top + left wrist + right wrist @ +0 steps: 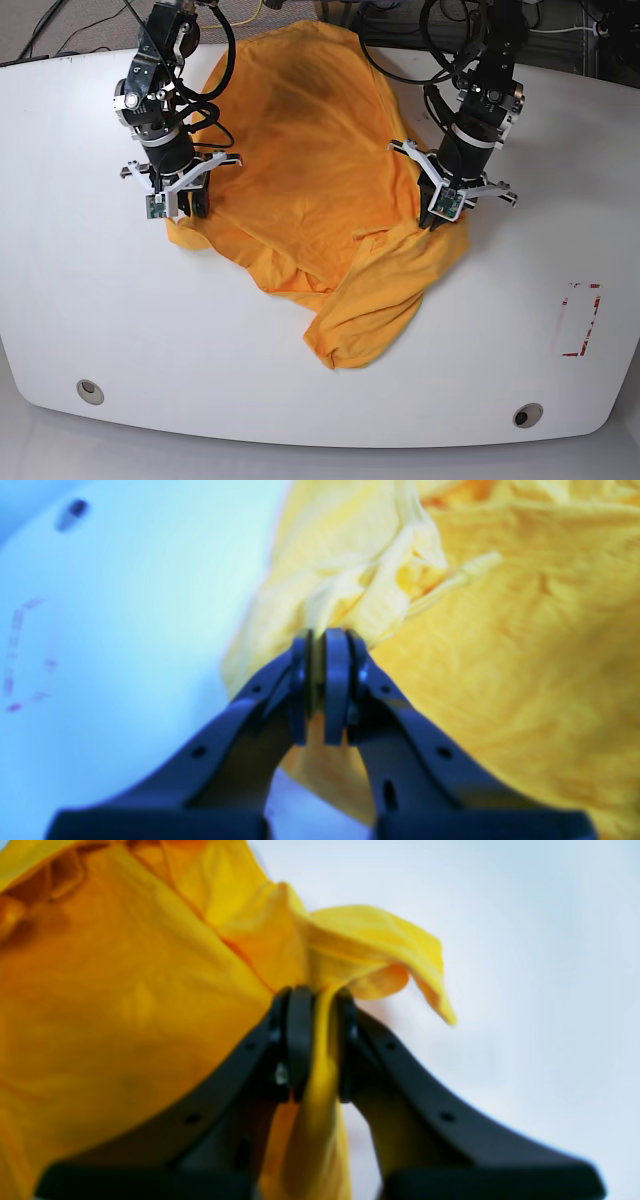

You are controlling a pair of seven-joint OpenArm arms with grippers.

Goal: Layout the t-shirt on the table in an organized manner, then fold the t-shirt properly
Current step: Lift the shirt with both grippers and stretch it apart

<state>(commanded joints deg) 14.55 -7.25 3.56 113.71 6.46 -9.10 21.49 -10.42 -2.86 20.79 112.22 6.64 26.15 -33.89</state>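
Observation:
The orange-yellow t-shirt (300, 170) lies rumpled across the middle of the white table (80, 300), with a loose flap drooping toward the front. My left gripper (320, 645) is shut on a bunched edge of the t-shirt (525, 655); in the base view it sits at the cloth's right side (440, 222). My right gripper (320, 1000) is shut on a fold of the t-shirt (125, 990), and the base view places it at the cloth's left edge (180, 212). No lettering shows.
A red rectangular outline (578, 320) marks the table at the right. Two round grommet holes (90, 391) (527, 414) sit near the front edge. Cables hang behind both arms at the back.

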